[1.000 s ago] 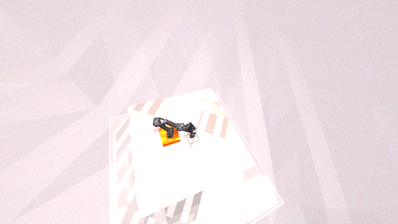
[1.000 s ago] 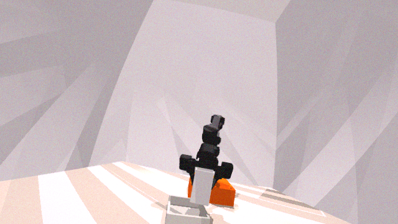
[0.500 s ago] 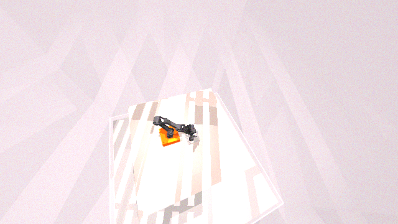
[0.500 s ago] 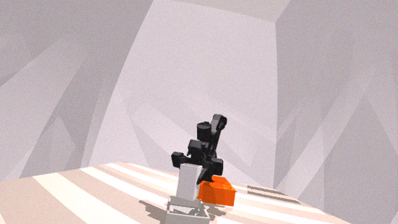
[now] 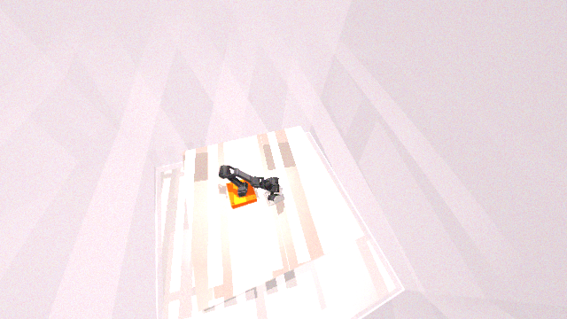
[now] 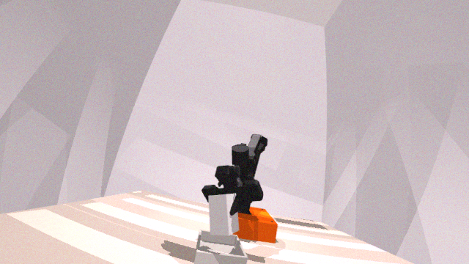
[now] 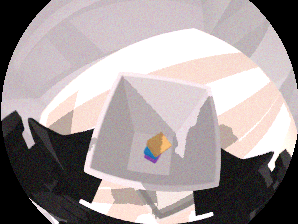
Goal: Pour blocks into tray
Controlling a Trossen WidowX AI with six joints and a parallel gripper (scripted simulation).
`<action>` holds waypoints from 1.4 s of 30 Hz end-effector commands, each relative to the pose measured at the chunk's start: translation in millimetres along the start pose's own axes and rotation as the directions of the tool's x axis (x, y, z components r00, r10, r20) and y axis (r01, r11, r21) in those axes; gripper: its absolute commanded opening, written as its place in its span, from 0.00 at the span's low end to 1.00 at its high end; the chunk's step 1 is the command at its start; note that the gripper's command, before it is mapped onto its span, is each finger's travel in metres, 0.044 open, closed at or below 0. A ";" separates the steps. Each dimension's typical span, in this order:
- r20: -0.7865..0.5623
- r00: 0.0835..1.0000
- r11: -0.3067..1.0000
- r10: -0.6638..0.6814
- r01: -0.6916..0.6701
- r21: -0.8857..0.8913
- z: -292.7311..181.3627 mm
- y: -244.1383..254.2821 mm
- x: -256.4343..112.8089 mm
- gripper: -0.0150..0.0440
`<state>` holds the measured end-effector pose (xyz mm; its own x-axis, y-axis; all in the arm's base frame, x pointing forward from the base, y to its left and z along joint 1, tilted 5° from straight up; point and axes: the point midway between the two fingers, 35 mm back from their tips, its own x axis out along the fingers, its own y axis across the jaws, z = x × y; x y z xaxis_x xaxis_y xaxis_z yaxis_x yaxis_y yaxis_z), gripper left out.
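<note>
The pale grey cup [image 6: 219, 216] [image 7: 199, 145] is a tall square one, close to upright with its mouth up. My gripper [image 6: 222, 204] [image 7: 156, 129] is shut on it, one black finger on each side. In the wrist view an orange block [image 7: 159, 143], a blue block [image 7: 148, 151] and a purple block [image 7: 152, 159] lie in the bottom of the cup. The shallow grey tray [image 6: 221, 259] stands on the table; in the exterior view the cup's lower end overlaps the tray's back rim. Whether it is right above the tray is hard to tell. The tray's floor is partly hidden.
The orange base block [image 5: 241, 200] [image 6: 258, 229] of the black arm stands close to the cup and tray, behind them in the exterior view. The striped table [image 5: 252, 239] [image 6: 91, 235] bears strong light and shadow patches.
</note>
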<state>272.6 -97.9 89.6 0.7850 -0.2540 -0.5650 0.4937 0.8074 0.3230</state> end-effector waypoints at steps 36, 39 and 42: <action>-0.002 1.000 0.661 -0.004 0.004 0.751 -2.3 -0.6 10.1 0.25; -0.002 1.000 0.610 -0.004 0.004 0.792 -2.5 -0.6 10.7 0.25; -0.002 1.000 0.557 -0.004 0.004 0.831 -2.7 -0.6 11.4 0.25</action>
<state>280.4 -99.6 84.3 0.7879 -0.2552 -0.5604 0.5930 0.0695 0.8022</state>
